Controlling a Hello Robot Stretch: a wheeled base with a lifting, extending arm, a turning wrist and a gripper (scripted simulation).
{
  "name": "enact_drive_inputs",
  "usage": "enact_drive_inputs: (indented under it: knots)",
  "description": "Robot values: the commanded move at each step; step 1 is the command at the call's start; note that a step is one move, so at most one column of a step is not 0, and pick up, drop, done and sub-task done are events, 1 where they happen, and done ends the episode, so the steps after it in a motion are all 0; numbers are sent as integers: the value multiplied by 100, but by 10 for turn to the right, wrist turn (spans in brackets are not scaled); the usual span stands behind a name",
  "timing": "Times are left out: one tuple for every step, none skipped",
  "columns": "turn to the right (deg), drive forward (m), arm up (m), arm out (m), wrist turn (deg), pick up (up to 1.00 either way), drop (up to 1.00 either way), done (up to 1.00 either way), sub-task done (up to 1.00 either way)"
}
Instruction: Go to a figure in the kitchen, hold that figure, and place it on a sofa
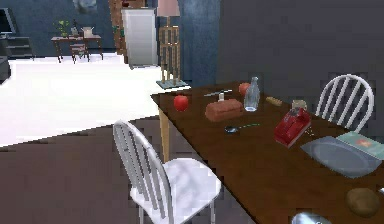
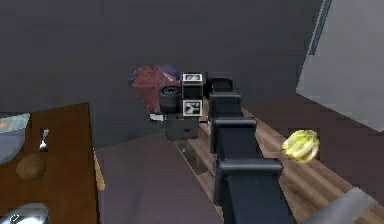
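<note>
In the arm side view my arm rises from the bottom edge to two white marker squares. Left of them is the gripper, a dark body in front of a dark wall. A reddish-purple lumpy thing shows just behind and above the gripper's far end. Its shape is too vague to name, and I cannot tell whether the gripper holds anything.
In the forward view a wooden dining table carries a red apple, a bread loaf, a clear bottle and a tray. White chairs flank it. A fridge stands beyond. A yellow bunch lies on a wooden surface beside the arm.
</note>
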Motion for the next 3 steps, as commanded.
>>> enact_drive_inputs:
  knots:
    - [0,0,0,0,-450,0,0,0,0]
    - [0,0,0,0,-450,0,0,0,0]
    - [0,0,0,0,-300,0,0,0,0]
